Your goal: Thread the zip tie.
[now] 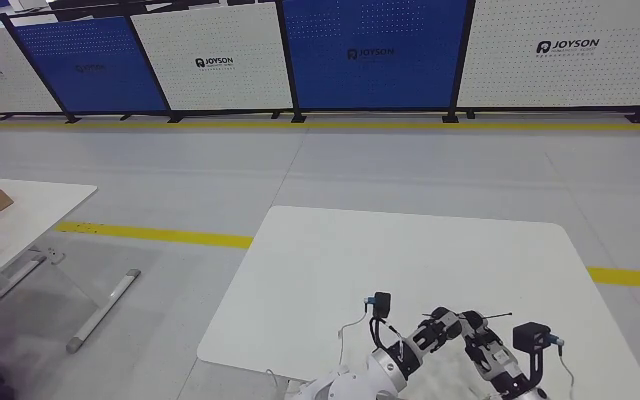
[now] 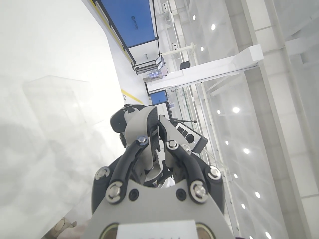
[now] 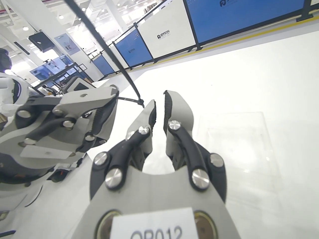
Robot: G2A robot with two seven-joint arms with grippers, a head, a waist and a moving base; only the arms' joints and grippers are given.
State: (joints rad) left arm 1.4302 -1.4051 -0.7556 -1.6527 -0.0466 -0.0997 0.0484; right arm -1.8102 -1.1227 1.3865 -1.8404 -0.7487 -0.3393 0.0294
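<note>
Alignment counts: left gripper (image 2: 158, 119) has its jaws pinching the zip tie (image 3: 99, 37), held above the worktop (image 3: 224, 88); right gripper (image 3: 159, 103), jaws narrowly spread beside the tie's head (image 3: 142, 102), should probably clamp squarely before pulling.

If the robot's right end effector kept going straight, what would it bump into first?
Probably the zip tie. The zip tie, held by the left end effector, sits just beside the right end effector, so it might brush that first; depth is hard to judge.

Factory hall, blue and white partition panels (image 1: 375, 55), yellow floor line (image 1: 150, 234)
</note>
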